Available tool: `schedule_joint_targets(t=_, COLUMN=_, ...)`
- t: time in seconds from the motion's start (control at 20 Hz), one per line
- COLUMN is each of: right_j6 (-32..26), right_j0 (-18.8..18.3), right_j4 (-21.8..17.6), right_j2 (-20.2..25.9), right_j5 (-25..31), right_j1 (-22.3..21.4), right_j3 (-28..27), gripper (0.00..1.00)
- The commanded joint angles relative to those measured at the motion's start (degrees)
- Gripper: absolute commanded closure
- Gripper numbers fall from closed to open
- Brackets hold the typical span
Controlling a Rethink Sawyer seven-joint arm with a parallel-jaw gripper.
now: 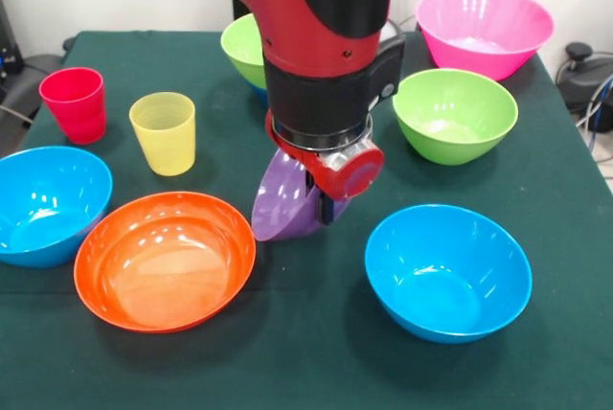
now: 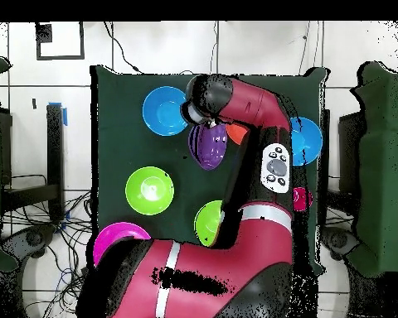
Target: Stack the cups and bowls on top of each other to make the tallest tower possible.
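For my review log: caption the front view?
Gripper holds a tilted purple bowl above the green table.

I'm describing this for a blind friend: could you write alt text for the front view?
A red and black robot arm reaches down over a green-clothed table, its gripper at a tilted purple bowl. Around it sit an orange bowl, two light blue bowls, two lime green bowls, a pink bowl, a red cup and a yellow cup.
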Motion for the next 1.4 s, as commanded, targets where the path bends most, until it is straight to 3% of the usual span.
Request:
schedule_joint_targets(t=0.05, right_j6=-15.6, right_j0=-1.4, right_j4=-4.6, right_j2=8.1, right_j5=4.2, right_j1=-2.9, right_j3=6.8, gripper=1.00)
schedule_joint_targets(t=0.95, right_j6=-13.3, right_j0=-3.6, right_j4=-4.2, right_j2=12.6, right_j5=5.4, right_j1=-5.9, right_j3=10.6, gripper=1.00)
schedule_joint_targets(t=1.3, right_j6=-14.8, right_j0=-5.2, right_j4=-4.4, right_j2=15.0, right_j5=5.8, right_j1=-6.7, right_j3=10.7, gripper=1.00)
schedule_joint_targets(t=1.4, right_j6=-16.7, right_j0=-5.4, right_j4=-6.1, right_j2=15.0, right_j5=5.4, right_j1=-7.2, right_j3=10.7, gripper=1.00)
